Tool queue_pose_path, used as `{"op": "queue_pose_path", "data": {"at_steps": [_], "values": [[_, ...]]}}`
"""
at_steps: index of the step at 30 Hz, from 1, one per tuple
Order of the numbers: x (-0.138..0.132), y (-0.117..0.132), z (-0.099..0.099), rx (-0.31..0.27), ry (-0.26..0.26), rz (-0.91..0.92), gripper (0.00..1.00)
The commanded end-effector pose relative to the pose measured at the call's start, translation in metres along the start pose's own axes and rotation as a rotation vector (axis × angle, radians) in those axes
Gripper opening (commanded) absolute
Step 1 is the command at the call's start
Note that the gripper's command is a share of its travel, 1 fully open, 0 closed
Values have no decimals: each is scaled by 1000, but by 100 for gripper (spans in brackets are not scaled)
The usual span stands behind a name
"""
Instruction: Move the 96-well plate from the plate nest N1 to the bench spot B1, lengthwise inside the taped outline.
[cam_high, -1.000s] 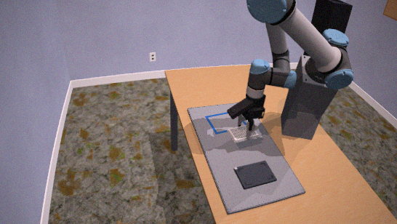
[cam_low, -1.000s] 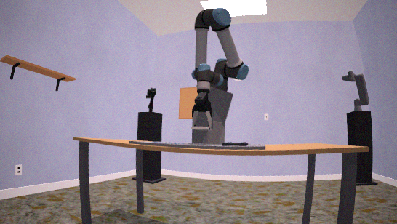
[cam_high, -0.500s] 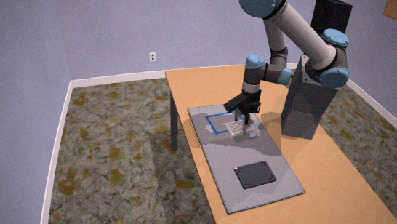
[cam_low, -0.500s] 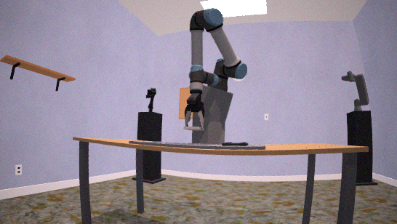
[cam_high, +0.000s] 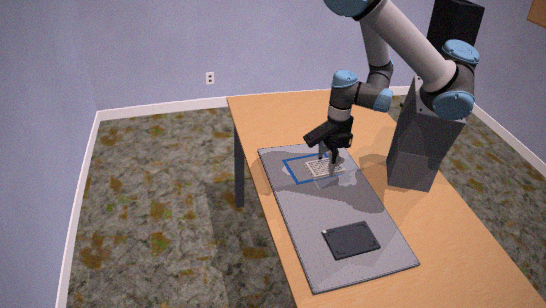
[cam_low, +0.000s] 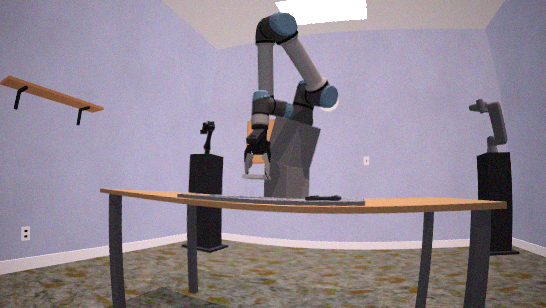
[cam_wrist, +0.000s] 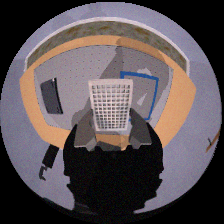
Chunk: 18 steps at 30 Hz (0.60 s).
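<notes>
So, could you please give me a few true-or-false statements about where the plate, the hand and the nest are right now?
1. The hand is shut on the 96-well plate. True.
2. The plate rests flat on the grey mat. False: the exterior view shows it held in the air above the mat.
3. The dark plate nest has no plate in it. True.
4. The plate hangs over the nest. False: it is at the blue taped outline, far from the nest.
5. The mat lies on a wooden table. True.
</notes>
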<state>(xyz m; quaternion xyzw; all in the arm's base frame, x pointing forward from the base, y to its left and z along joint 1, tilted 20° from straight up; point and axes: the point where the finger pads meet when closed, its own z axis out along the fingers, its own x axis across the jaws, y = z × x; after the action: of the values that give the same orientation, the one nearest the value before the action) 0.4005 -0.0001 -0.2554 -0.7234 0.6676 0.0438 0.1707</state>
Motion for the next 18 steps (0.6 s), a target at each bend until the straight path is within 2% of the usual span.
{"op": "queue_pose_path", "data": {"at_steps": [1,18], "values": [[16,1,0,1,0,-1,0],[66,6,2,1,0,-1,0]]}}
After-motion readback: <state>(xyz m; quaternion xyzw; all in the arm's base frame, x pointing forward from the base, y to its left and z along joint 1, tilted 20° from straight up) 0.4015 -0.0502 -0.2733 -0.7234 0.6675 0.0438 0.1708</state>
